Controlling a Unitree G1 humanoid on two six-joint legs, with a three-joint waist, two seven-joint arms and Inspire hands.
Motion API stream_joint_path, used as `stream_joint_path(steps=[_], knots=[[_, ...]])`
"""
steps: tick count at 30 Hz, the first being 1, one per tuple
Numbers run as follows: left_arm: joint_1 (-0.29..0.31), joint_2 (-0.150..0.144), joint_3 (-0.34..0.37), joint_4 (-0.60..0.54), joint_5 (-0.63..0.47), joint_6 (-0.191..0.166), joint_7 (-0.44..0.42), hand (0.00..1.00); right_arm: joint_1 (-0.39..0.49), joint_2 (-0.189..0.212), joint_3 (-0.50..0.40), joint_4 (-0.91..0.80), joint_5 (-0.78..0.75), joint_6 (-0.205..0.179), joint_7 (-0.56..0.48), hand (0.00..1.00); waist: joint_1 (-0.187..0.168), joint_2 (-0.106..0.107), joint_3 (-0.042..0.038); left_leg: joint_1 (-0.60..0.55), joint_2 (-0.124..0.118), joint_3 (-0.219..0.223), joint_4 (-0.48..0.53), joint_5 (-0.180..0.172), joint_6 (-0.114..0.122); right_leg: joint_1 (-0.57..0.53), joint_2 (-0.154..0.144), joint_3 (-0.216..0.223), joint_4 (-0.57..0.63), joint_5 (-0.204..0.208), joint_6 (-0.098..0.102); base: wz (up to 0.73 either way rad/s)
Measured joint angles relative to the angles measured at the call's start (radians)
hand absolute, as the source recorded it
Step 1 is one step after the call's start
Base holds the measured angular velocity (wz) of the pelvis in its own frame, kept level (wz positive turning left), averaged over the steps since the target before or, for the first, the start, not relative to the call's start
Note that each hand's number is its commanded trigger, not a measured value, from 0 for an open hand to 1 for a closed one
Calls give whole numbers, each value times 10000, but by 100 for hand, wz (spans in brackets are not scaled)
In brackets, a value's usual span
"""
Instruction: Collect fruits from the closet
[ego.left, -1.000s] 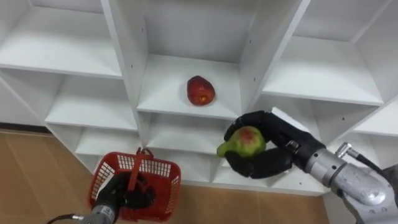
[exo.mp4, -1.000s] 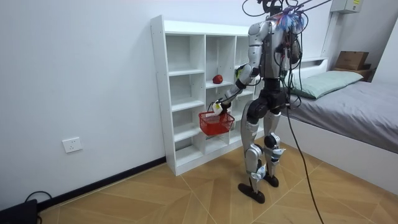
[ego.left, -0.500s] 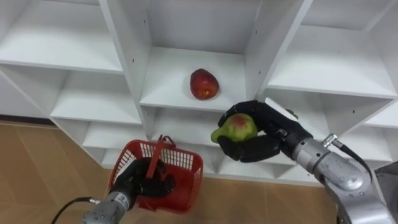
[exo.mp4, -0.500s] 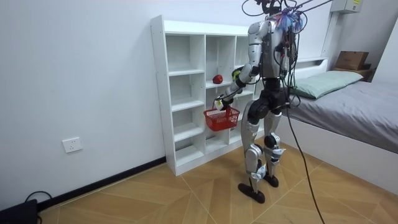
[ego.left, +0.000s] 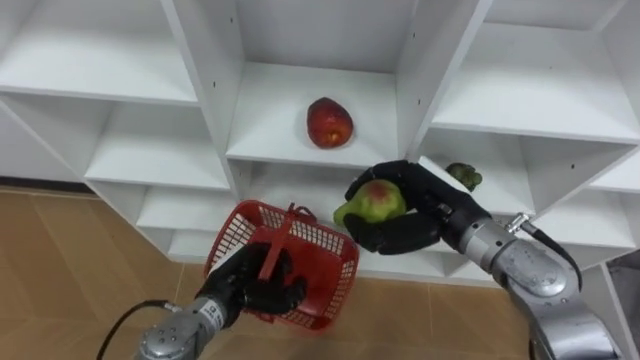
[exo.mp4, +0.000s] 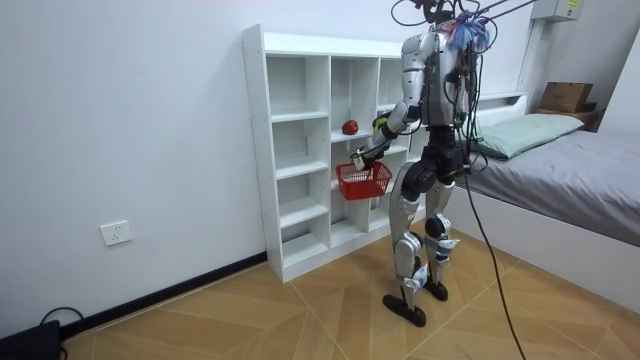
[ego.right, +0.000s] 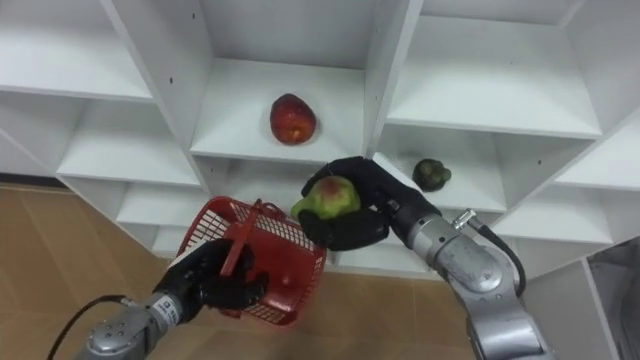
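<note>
Closet (ego.left: 200, 60): one, white, open compartments. The robot stands facing it, with a bed (exo.mp4: 590, 170) at the room view's right.

Basket (ego.left: 335, 268): one, red mesh, tilted, hanging in front of the lower shelves over the wooden floor (ego.left: 60, 270). It is empty.

Left hand (ego.left: 255, 290): fingers curled round the basket's handle, hiding the handle's lower end.

Right hand (ego.left: 415, 215): fingers and thumb wrapped round a green fruit, covering its underside.

Green fruit (ego.left: 372, 203): one, red blush on top. Its long axis is near level and its narrower end points to the robot's left. It is held just above the basket's right rim, below the red fruit's shelf.

Red fruit (ego.left: 329, 122): one, on the middle compartment's shelf.

Dark green fruit (ego.right: 430, 174): one, small, in the compartment to the right.
</note>
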Motion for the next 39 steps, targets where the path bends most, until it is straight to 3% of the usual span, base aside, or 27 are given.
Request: stream_joint_path(steps=[12,19,25,39], knots=[[15,28,-656,-1468,-752,-4,-371,100,1,0,807,13,29,-7,22,100,-32,103,8,-317,-6,-4,81,16,23,-315,-78,7,97,-1,2,0],[55,260,-666,-1837,-1586,-3,-459,100,8,-34,831,66,92,-10,-1,100,11,117,9,-270,9,45,90,18,26,-248,-53,-13,83,0,-1,0],[64,422,-741,-2361,-1582,-3,-565,100,8,-180,940,70,462,-16,-126,100,115,115,7,-268,10,51,95,19,27,-242,-64,-16,68,1,-2,0],[133,465,-725,-2966,-1581,-2,-836,100,9,-205,1043,483,869,-201,-411,100,135,94,1,-274,23,35,163,20,28,-195,-80,-83,66,1,-1,1]])
